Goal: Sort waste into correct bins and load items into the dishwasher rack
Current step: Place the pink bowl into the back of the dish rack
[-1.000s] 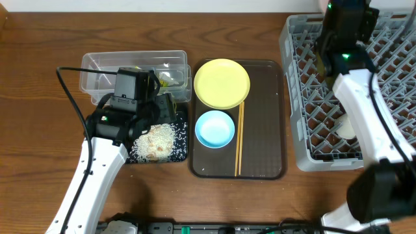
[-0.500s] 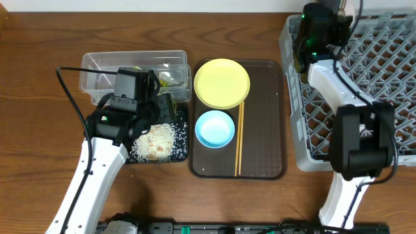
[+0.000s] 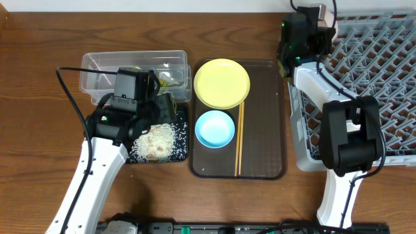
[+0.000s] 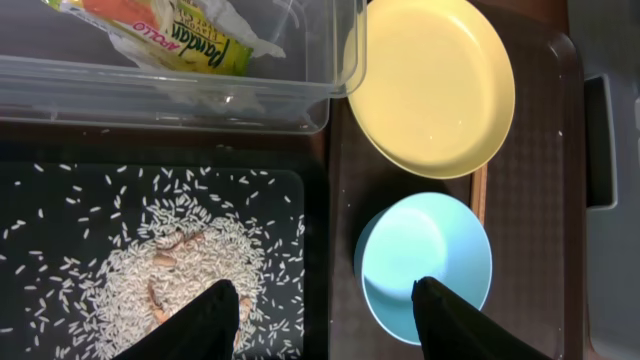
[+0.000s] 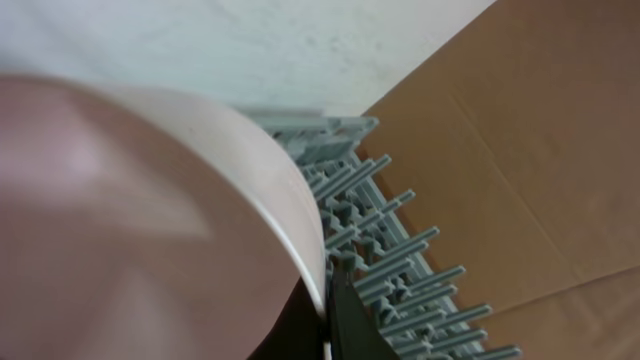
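The white bowl [image 5: 150,220] fills the right wrist view, its rim clamped in the right hand [image 5: 322,315] at the far left corner of the grey dishwasher rack [image 3: 364,71]. Left of the rack, a brown tray [image 3: 263,130] on the worktop [image 3: 39,97] carries the yellow plate [image 3: 221,83], light blue bowl [image 3: 214,129] and chopsticks [image 3: 238,140]. The left hand [image 4: 325,320], fingers apart, hovers over the black tray [image 4: 40,200] of rice [image 4: 190,270], beside the clear tub [image 3: 97,65] holding the wrapper [image 4: 180,30].

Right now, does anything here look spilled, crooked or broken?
Nothing looks damaged. The rice looks spilled, with stray grains scattered beyond its heap, but they lie inside the black tray. The chopsticks lie straight on the brown tray.
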`<state>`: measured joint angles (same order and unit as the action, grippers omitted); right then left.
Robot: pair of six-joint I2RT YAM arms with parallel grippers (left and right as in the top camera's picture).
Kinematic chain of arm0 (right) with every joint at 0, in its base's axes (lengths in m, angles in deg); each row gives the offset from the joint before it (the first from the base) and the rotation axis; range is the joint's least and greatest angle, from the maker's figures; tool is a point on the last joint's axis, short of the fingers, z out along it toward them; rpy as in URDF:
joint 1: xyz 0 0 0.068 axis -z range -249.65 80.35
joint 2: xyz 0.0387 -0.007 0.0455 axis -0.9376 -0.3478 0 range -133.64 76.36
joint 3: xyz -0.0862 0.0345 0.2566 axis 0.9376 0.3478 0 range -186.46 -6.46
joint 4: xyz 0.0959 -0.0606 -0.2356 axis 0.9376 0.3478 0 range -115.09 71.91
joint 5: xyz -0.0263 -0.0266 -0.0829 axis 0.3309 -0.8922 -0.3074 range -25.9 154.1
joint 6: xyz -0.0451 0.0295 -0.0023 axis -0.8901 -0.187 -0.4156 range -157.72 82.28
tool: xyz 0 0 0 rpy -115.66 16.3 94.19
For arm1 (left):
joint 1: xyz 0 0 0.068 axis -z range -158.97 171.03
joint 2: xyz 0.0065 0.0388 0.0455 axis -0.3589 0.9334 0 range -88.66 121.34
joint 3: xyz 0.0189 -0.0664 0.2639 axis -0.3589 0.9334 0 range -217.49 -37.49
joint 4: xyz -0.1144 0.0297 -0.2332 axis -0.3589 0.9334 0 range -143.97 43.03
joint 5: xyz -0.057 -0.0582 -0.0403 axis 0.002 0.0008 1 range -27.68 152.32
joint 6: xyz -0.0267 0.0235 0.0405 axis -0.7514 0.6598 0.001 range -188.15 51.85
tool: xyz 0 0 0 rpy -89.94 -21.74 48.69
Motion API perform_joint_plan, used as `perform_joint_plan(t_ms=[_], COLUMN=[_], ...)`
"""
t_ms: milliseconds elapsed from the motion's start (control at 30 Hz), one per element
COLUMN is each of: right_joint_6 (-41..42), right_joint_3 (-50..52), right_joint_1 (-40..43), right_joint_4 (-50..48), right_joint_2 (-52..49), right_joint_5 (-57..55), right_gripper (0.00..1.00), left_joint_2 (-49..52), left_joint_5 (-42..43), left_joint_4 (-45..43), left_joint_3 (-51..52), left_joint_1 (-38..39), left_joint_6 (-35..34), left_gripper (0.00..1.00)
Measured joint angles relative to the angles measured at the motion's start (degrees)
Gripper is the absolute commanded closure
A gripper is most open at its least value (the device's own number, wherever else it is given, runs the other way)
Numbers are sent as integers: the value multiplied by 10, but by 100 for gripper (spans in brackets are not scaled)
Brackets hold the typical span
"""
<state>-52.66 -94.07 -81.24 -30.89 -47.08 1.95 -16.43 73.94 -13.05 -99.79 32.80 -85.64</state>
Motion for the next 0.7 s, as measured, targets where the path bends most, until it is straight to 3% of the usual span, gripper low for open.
perform_joint_plan(t_ms=[167, 300, 367, 433, 700], right_joint_6=[59, 113, 140, 151, 175], right_joint_3=[-5, -3, 2, 4, 4], right_joint_1=[-8, -9, -8, -8, -10], right_joint_4=[105, 218, 268, 305, 473], right_joint_2=[6, 21, 35, 52, 212], right_joint_5=[-3, 63, 129, 175, 451], right_gripper=[93, 76, 56, 48, 44], left_joint_2=[0, 0, 0, 0, 0], left_joint_5=[0, 0, 0, 0, -5], left_joint_4=[0, 0, 0, 0, 9], left_joint_3=[0, 0, 0, 0, 0], left_joint_1=[0, 0, 0, 0, 0], left_joint_6=[0, 0, 0, 0, 0], left_gripper=[41, 41, 41, 41, 41])
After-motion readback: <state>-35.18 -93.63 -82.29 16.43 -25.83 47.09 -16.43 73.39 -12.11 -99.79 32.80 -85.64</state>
